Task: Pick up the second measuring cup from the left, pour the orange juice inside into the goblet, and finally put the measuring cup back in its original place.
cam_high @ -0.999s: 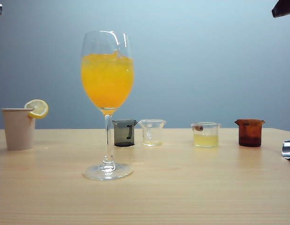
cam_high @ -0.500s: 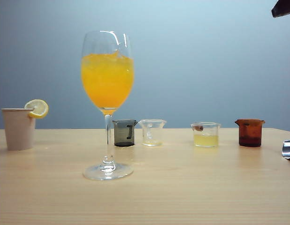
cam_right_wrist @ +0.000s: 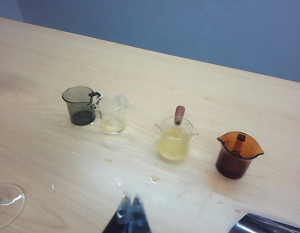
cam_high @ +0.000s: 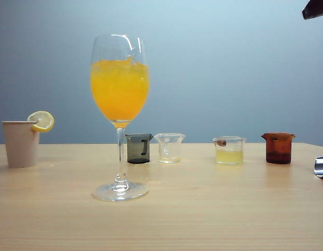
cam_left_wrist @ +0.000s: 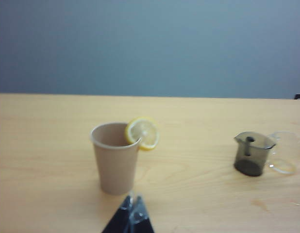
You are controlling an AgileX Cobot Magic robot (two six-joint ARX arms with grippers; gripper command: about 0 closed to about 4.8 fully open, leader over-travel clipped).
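Observation:
The goblet stands at the front left of the table, its bowl more than half full of orange juice; only its foot shows in the right wrist view. The clear measuring cup sits upright on the table, second from the left in the row, holding just a faint orange residue. It touches the smoky cup beside it. My left gripper is shut and empty, raised well back from the paper cup. My right gripper is shut and empty, hovering in front of the row of cups.
A beige paper cup with a lemon slice stands far left. A clear cup of pale yellow liquid and an amber cup complete the row. A shiny metal object lies at the right edge. Small drips spot the wood.
A dark arm part at the exterior view's upper left corner has left the picture. The goblet, the cups and the right arm have not moved.

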